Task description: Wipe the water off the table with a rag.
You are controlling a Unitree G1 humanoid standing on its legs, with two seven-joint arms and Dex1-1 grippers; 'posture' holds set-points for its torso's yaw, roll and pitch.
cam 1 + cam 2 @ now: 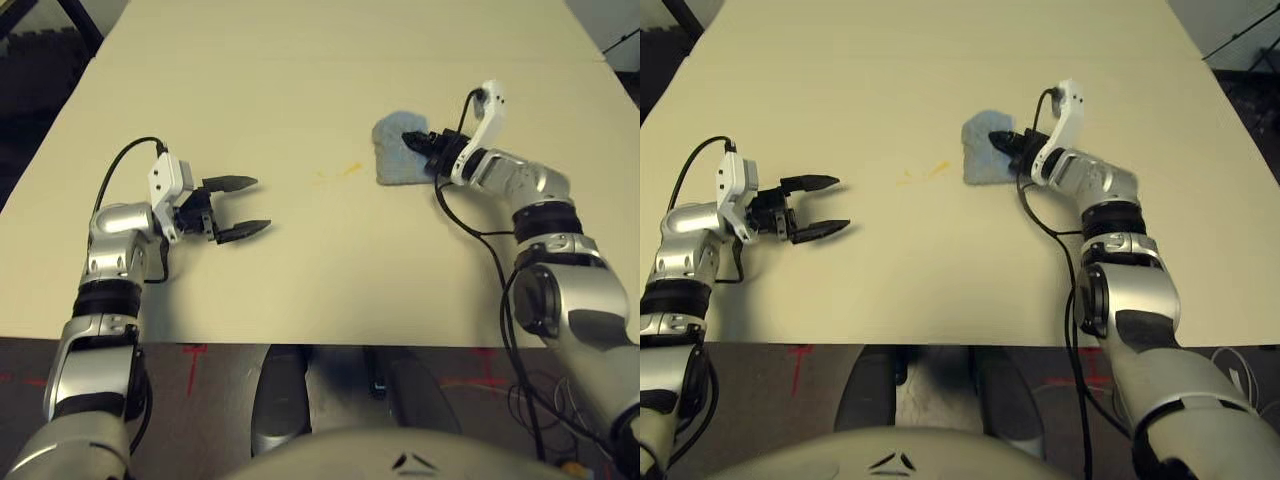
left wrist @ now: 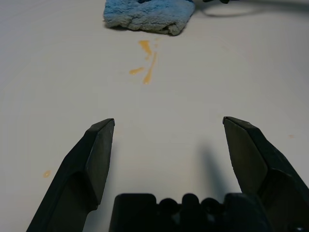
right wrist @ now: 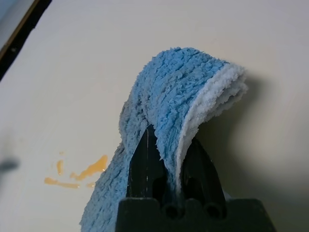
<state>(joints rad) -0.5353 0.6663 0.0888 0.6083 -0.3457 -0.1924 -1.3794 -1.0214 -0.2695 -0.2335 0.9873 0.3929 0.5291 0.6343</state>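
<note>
**Right wrist view: rag pinched, smears just beside its edge**

Right wrist view is showing the right gripper (image 3: pixel 170 162) clenching a raised fold of the rag (image 3: pixel 181 96) between its two black fingers, the cloth arching up over the fingertips and draping down on both sides. The rest of the rag is lying on the table (image 1: pixel 300 80), bunched and lumpy under the grip.

Taking the rag as the landmark, the water (image 1: pixel 340 173) is lying just beside its edge on the robot's left, as thin yellow-orange streaks with a small gap of bare tabletop between them and the cloth. The streaks are running roughly sideways, away from the rag toward the left arm, so their long axis is lining up with a straight sweep leftward from where the rag is sitting.

Farther out on that same side, well apart from the rag and beyond the smears, the left gripper (image 1: pixel 240 208) is hanging over the table with its fingers spread wide and nothing between them, pointing toward the smears.

The right arm is clearly the nearer one and is already holding the cloth, so the wipe looks about to begin: judging from this, the coming move is calling for dragging the rag leftward across the streaks while pressing it flat
</note>
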